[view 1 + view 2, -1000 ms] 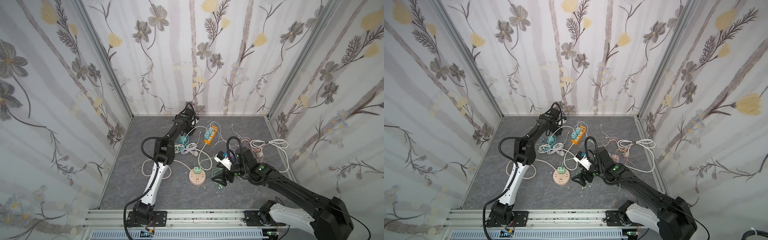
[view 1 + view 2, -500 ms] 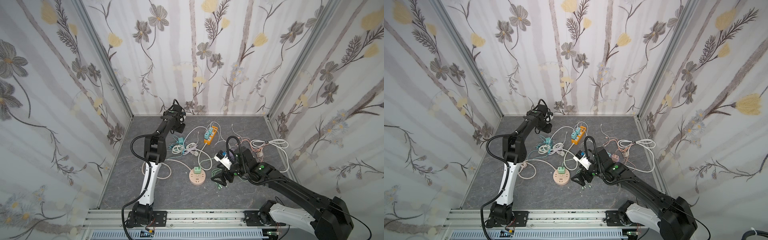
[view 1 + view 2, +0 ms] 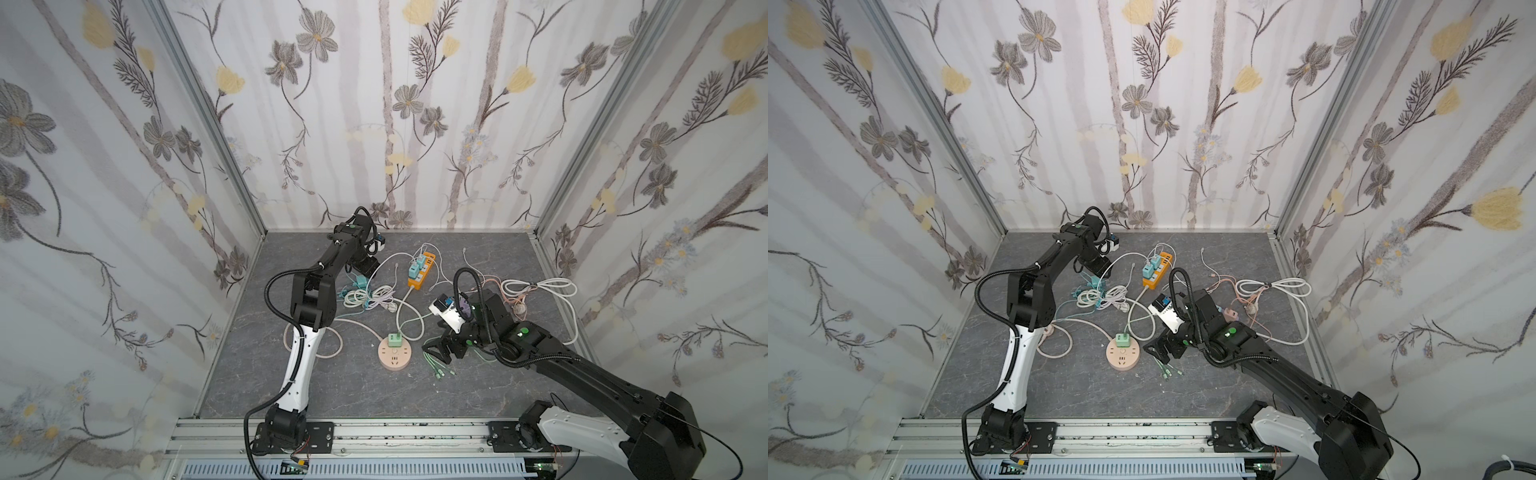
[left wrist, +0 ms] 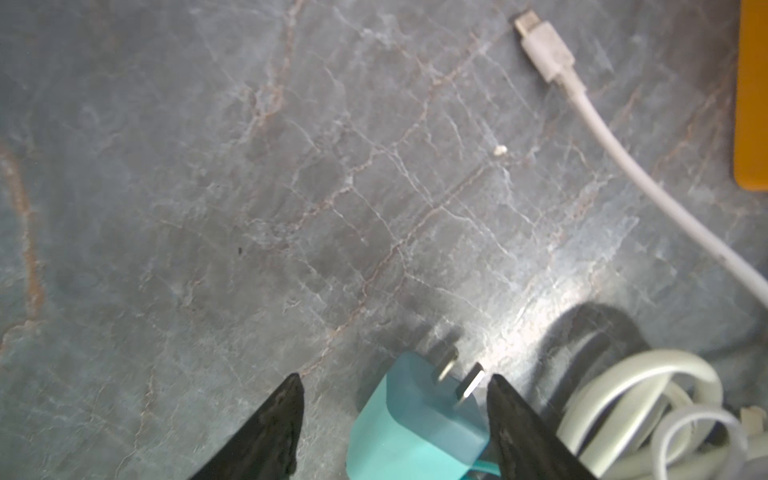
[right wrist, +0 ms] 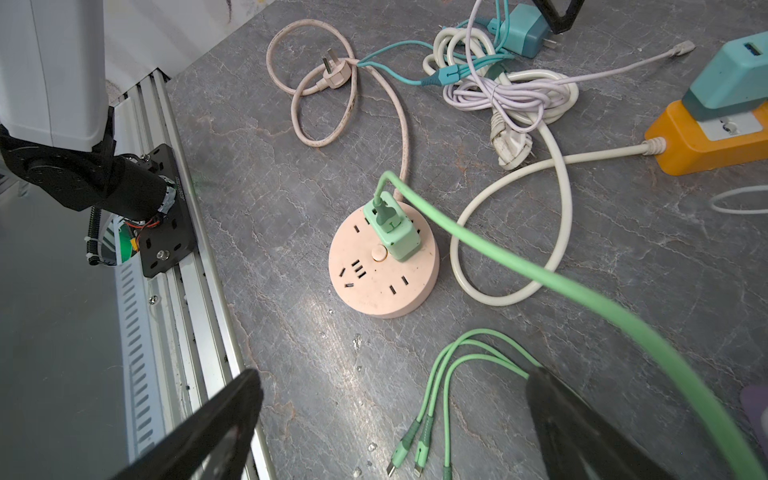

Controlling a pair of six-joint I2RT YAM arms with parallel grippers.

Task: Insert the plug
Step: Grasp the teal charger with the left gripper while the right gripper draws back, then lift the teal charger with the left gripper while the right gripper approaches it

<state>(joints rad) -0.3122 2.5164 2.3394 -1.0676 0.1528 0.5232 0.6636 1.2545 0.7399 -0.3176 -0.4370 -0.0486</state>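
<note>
Teal plug (image 4: 415, 424): laid on its side on the grey table (image 4: 208, 208), with two flat prongs exposed; it is not inserted in any socket.
Place of plug: found between the fingers of the left gripper (image 4: 393, 377), just beside a coil of white cable (image 4: 648, 399). In a top view it is seen to the left of the orange power strip (image 3: 422, 272) and well apart from the pink round socket (image 3: 395, 353).
Left gripper: the jaws are held apart, wider than the plug. A clear gap is seen on one side. On the other side the finger is just beside the prongs, and contact cannot be told. Nothing is gripped.
Right gripper (image 5: 395, 374): the jaws are spread wide and nothing is held. The green cable ends (image 5: 419, 453) are seen on the table below it.
Pink round socket: a green adapter (image 5: 395, 228) is plugged into it.
</note>
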